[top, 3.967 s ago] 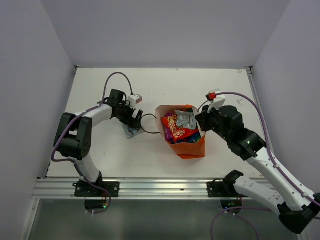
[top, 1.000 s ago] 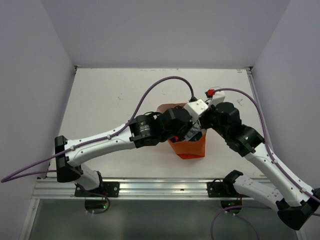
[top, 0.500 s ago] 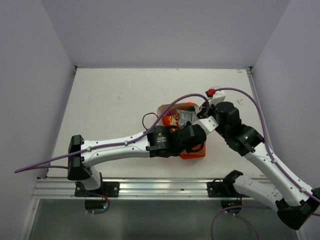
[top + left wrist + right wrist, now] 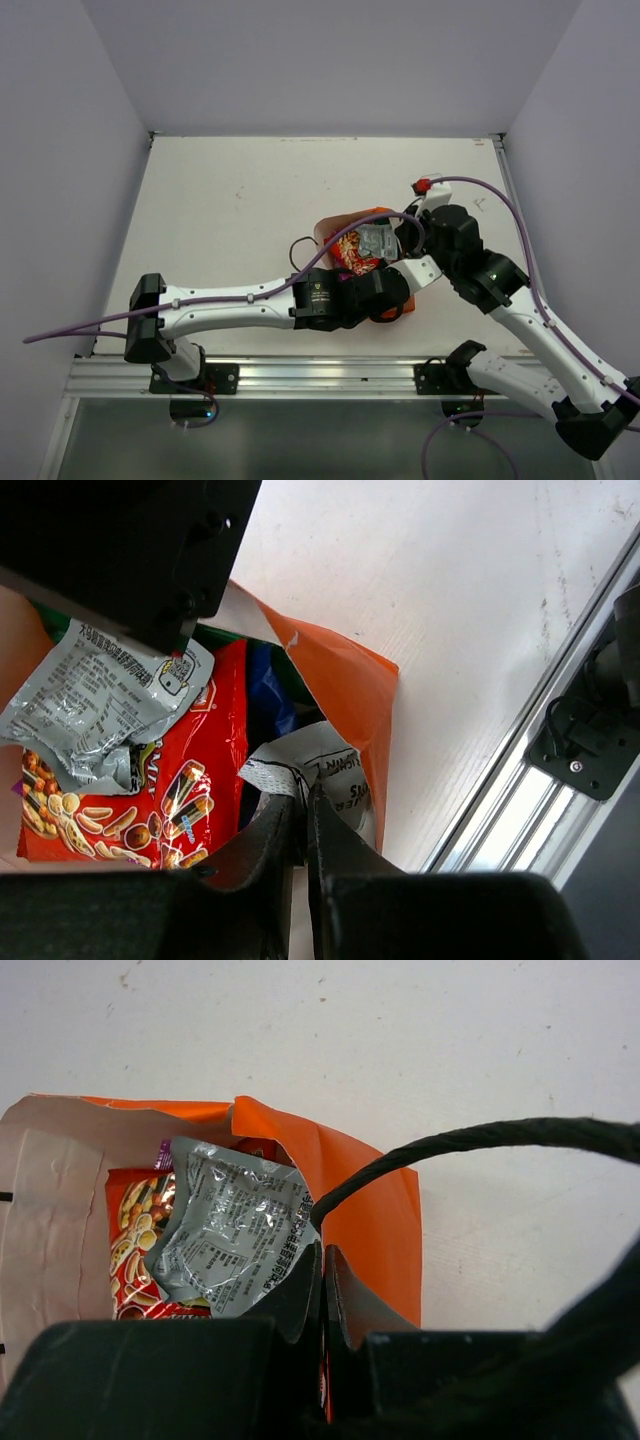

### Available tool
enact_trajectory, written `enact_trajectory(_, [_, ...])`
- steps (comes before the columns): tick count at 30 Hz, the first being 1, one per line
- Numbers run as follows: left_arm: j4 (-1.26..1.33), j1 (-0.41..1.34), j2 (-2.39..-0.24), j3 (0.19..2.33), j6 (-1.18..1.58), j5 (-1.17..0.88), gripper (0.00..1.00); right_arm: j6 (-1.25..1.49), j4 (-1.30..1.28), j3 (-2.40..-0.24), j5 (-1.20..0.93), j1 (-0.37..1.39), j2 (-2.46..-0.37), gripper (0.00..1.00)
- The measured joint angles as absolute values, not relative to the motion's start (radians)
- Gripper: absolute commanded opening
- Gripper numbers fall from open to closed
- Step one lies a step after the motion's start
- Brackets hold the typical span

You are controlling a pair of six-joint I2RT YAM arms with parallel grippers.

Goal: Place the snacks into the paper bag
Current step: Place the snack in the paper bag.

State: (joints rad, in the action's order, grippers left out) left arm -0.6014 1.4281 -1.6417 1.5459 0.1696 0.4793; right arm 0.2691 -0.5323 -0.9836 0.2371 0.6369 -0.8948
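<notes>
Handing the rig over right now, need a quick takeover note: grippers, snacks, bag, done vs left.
Left gripper: shut on the white printed packet, already down inside the paper bag against its near wall.
Right gripper: shut on the bag's rim beside the black cord handle, holding the mouth open.
In the bag: red packet, silver packet on top of it, dark blue packet.
Done: no packet shows outside the bag.
Left: release the white packet, pull the left arm out, then let go of the rim.
</notes>
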Motion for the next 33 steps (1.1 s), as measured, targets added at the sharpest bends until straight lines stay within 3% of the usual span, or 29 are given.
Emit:
enact_trajectory(8, [-0.537, 1.425, -1.606, 1.470, 0.163, 0.446, 0.16, 0.282, -0.532, -0.984, 0.263, 0.637, -0.904, 0.00])
enact_trajectory(13, [-0.518, 1.399, -1.630, 1.471, 0.191, 0.428, 0.31, 0.291, -0.531, -0.984, 0.277, 0.636, -0.910, 0.00])
enact_trajectory(18, [-0.541, 1.379, -1.636, 1.494, 0.193, 0.448, 0.72, 0.295, -0.531, -0.984, 0.278, 0.633, -0.910, 0.00])
enact_trajectory(21, [-0.567, 1.375, -1.632, 1.529, 0.192, 0.461, 0.87, 0.295, -0.531, -0.984, 0.280, 0.634, -0.910, 0.00])
enact_trajectory(28, [-0.652, 1.339, -1.581, 1.720, 0.253, 0.507, 0.94, 0.295, -0.532, -0.997, 0.279, 0.635, -0.927, 0.00])
enact_trajectory(33, [-0.760, 1.182, -1.496, 1.816, 0.419, 0.538, 0.93, 0.294, -0.537, -1.007, 0.279, 0.635, -0.937, 0.00])
